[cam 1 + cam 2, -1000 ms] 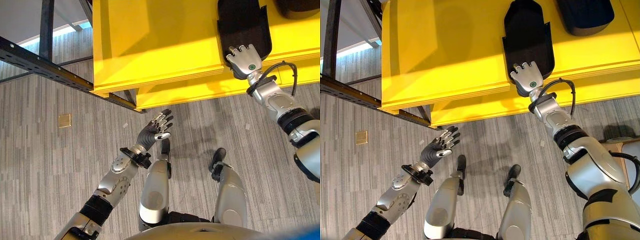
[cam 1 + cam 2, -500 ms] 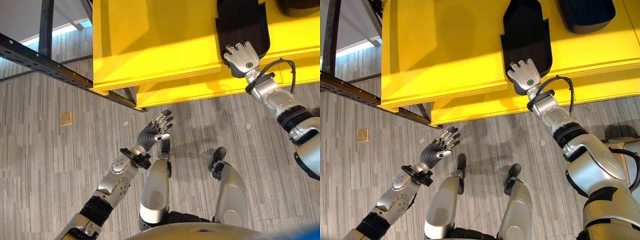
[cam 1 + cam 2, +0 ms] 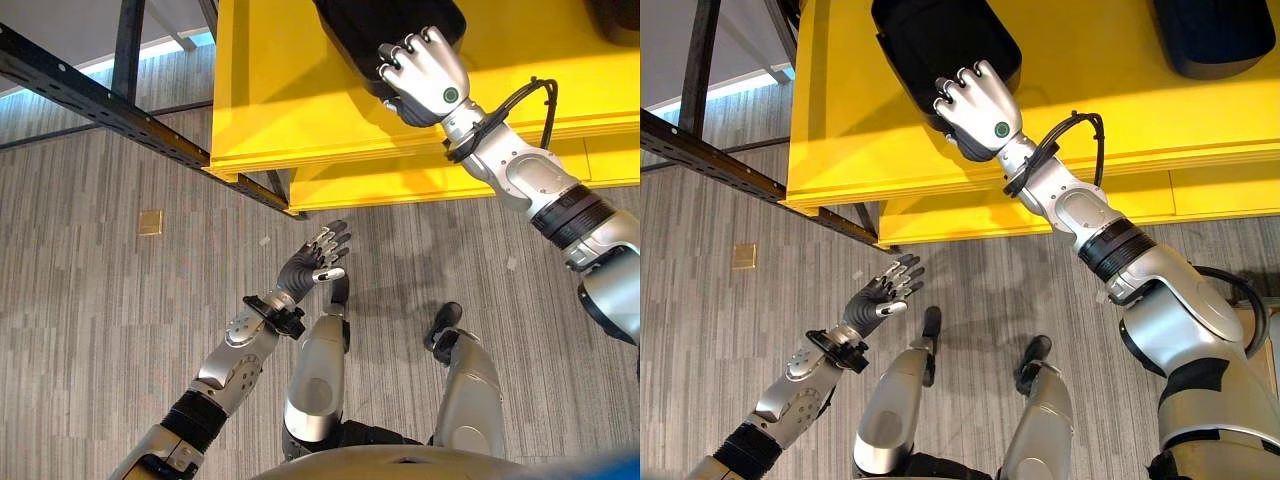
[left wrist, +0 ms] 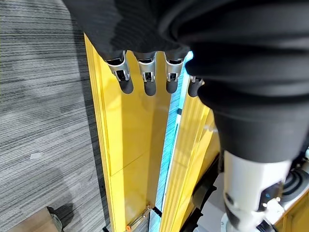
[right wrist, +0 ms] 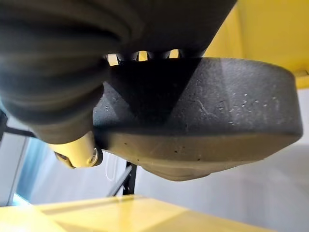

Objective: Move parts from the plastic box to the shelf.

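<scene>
Hovering well above the floor [image 3: 90, 300], the left robot hand [image 3: 312, 262] has its fingers spread and holds nothing. Farther off, the right robot hand [image 3: 978, 108] clasps the near rim of a black part [image 3: 940, 45], fingers over its edge, above the yellow shelf [image 3: 840, 120].

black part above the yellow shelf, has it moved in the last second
Yes. The right hand grips the black part, which has been lifted and carried toward the robot's left above the yellow shelf and turned, now nearer the shelf's left edge.
</scene>
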Motion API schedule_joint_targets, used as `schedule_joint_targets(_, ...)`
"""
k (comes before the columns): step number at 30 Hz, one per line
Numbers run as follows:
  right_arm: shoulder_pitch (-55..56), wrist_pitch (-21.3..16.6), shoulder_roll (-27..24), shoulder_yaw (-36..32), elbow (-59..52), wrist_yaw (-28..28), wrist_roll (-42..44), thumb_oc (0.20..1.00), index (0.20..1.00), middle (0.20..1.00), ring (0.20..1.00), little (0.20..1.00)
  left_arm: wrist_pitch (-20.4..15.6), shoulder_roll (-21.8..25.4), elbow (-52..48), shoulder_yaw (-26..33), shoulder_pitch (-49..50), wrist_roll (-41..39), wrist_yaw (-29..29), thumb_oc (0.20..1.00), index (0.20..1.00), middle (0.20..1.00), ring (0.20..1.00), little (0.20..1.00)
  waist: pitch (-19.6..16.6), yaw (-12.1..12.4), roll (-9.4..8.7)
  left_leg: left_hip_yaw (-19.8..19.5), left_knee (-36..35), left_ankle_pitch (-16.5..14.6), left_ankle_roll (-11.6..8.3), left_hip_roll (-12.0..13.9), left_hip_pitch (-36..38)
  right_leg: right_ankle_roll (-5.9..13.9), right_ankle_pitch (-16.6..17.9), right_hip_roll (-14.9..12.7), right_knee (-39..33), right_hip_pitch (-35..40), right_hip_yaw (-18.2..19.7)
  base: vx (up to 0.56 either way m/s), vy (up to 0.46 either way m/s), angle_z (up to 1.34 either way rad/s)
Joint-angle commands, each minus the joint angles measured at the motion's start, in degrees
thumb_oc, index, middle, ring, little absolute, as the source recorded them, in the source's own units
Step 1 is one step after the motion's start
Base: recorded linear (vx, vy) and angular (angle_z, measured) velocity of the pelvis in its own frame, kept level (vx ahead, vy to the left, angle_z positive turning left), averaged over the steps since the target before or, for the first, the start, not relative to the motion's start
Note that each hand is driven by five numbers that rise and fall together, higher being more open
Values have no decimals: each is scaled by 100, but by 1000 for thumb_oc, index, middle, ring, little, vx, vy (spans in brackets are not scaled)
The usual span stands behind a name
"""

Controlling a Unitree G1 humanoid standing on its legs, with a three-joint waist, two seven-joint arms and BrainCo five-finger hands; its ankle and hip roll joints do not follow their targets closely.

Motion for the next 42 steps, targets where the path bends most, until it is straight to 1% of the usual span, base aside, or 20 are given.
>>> schedule_joint_targets(1, -727, 269, 18, -176, -149, 49, -64, 200, 200, 200, 200, 200, -255, 214, -628, -255, 86, -69, -25, 1000, 1000, 1000, 1000, 1000, -21, 55, -218, 70, 825, -691, 137, 247, 34, 656, 107, -310, -193, 472, -109, 0, 0, 0)
schedule_joint_targets(3, -728, 611, -3, -127, 62, 96, 72, 200, 200, 200, 200, 200, -270, 213, -604, -272, 54, -69, -7, 1000, 1000, 1000, 1000, 1000, -21, 59, -225, 64, 823, -680, 131, 257, 24, 656, 109, -312, -185, 464, -111, 0, 0, 0)
schedule_joint_targets(5, -691, 960, -26, -176, 591, -86, 362, 200, 200, 200, 200, 200, -264, 213, -602, -287, 53, -51, 34, 1000, 1000, 1000, 1000, 1000, -21, 63, -230, 69, 815, -668, 128, 274, 10, 651, 107, -310, -167, 449, -123, 0, 0, 0)
schedule_joint_targets(8, -645, 1182, -29, -262, 969, -185, 588, 200, 200, 200, 200, 200, -281, 213, -625, -273, 50, -49, 36, 1000, 1000, 1000, 1000, 1000, -21, 56, -226, 83, 806, -664, 132, 292, -17, 647, 105, -307, -160, 417, -115, 0, 0, 0)
schedule_joint_targets(12, -635, 1237, -1, -366, 1286, -246, 712, 200, 200, 200, 200, 200, -252, 178, -624, -278, 19, -46, 70, 1000, 1000, 1000, 1000, 1000, -21, 39, -214, 95, 802, -658, 133, 298, -32, 645, 119, -311, -162, 389, -96, 0, 0, 0)
schedule_joint_targets(14, -650, 1246, 2, -437, 1421, -263, 830, 200, 200, 200, 200, 200, -235, 170, -643, -277, 21, -52, 94, 1000, 1000, 1000, 1000, 1000, -21, 29, -211, 107, 789, -659, 130, 296, -46, 646, 127, -302, -179, 365, -80, 0, 0, 0)
schedule_joint_targets(19, -683, 999, -4, -453, 1547, -151, 788, 200, 200, 200, 200, 200, -212, 162, -674, -257, 28, -81, 128, 1000, 1000, 1000, 1000, 1000, -21, 20, -186, 133, 749, -650, 129, 281, -29, 649, 129, -302, -195, 348, -54, 1, 5, -1)
schedule_joint_targets(21, -711, 927, 8, -412, 1561, -116, 754, 200, 200, 200, 200, 200, -249, 168, -655, -250, 36, -99, 98, 1000, 1000, 1000, 1000, 1000, -21, 27, -180, 133, 752, -650, 130, 278, -46, 649, 126, -315, -176, 323, -55, 0, 12, -2)
schedule_joint_targets(24, -729, 696, 24, -350, 1539, -20, 587, 200, 200, 200, 200, 200, -246, 160, -651, -260, 34, -96, 111, 1000, 1000, 1000, 1000, 1000, -21, 36, -181, 126, 752, -644, 130, 273, -54, 650, 129, -318, -165, 306, -58, 0, 0, 0)
schedule_joint_targets(26, -766, 658, 28, -269, 1528, -5, 555, 200, 200, 200, 200, 200, -234, 164, -653, -242, 38, -103, 95, 1000, 1000, 1000, 1000, 1000, -21, 53, -184, 127, 754, -646, 127, 273, -57, 650, 126, -329, -156, 298, -68, 0, 0, 0)
schedule_joint_targets(32, -941, 422, 38, -68, 1686, -122, 473, 200, 200, 200, 200, 200, -238, 221, -675, -253, 53, -114, 88, 1000, 1000, 1000, 1000, 1000, -21, 134, -195, 76, 818, -639, 124, 281, -189, 642, 121, -355, -88, 204, -128, 0, 0, 0)
schedule_joint_targets(39, -1108, 385, 120, 25, 1717, -153, 438, 200, 200, 200, 200, 200, -194, 252, -730, -243, 54, -151, 97, 1000, 1000, 1000, 1000, 1000, -21, 198, -206, 36, 859, -619, 121, 297, -343, 630, 106, -356, -19, 80, -166, 0, -1, 1)
schedule_joint_targets(40, -1125, 407, 124, 45, 1711, -138, 428, 200, 200, 200, 200, 200, -192, 255, -734, -249, 57, -146, 98, 1000, 1000, 1000, 1000, 1000, -21, 205, -207, 32, 861, -617, 120, 300, -363, 630, 102, -360, -7, 61, -172, 0, -2, 3)
schedule_joint_targets(42, -1146, 592, 144, 82, 1693, -119, 529, 200, 200, 200, 200, 200, -197, 265, -726, -259, 64, -138, 83, 1000, 1000, 1000, 1000, 1000, -21, 222, -217, 18, 886, -611, 121, 314, -443, 625, 90, -368, 33, 3, -184, -2, -3, 3)
